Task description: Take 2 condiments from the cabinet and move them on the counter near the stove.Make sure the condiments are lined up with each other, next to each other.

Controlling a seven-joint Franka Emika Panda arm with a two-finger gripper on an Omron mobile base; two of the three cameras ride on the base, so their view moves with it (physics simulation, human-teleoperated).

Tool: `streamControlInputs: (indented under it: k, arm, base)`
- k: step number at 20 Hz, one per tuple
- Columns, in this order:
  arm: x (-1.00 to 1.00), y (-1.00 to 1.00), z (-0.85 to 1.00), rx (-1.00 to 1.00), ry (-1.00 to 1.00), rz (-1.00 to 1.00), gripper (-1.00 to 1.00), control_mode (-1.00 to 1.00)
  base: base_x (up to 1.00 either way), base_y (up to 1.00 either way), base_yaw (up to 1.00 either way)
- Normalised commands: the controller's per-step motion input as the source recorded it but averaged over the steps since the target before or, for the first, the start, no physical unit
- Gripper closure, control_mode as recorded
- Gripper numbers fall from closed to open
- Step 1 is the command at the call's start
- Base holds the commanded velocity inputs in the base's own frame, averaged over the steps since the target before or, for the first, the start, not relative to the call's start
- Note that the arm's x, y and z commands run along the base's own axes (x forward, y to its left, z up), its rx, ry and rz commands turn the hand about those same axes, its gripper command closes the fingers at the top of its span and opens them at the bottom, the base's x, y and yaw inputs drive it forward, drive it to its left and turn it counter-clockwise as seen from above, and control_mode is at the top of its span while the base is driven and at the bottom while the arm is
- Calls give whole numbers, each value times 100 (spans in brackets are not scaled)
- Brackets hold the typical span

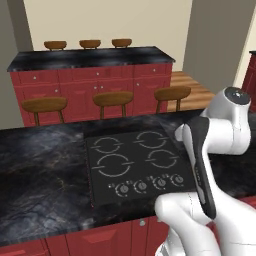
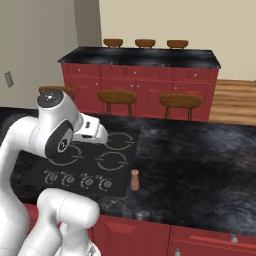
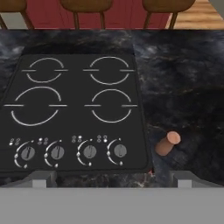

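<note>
The black marbled bench (image 2: 200, 165) carries the stove (image 3: 74, 109) at centre frame. The brown shaker (image 3: 167, 143) stands just right of the stove's front corner. Behind, a bar (image 2: 145, 57) with wooden stools (image 2: 117, 96). No writing is legible. The gripper's (image 3: 112, 177) fingers stand wide apart, empty.

Counter (image 2: 200, 165) right of the stove (image 3: 74, 113) lies bare — one upright shaker (image 2: 134, 180) beside its corner.
</note>
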Motion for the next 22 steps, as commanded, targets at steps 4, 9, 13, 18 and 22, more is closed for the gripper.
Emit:
streamControlInputs:
  k: [4, 9, 13, 18, 22]
  arm:
    - [-24, 19, 36, 0, 0, -9, -100, -100]
    - [-42, 4, 33, 0, -3, -1, -100, -100]
    - [-46, 1, 34, 0, -15, -2, -100, -100]
    - [-28, 4, 9, 0, -20, 0, -100, -100]
    - [-22, 0, 4, 0, -13, 0, -100, -100]
  base:
    - [0, 0, 0]
    - [0, 0, 0]
    - [0, 0, 0]
    - [0, 0, 0]
    - [0, 0, 0]
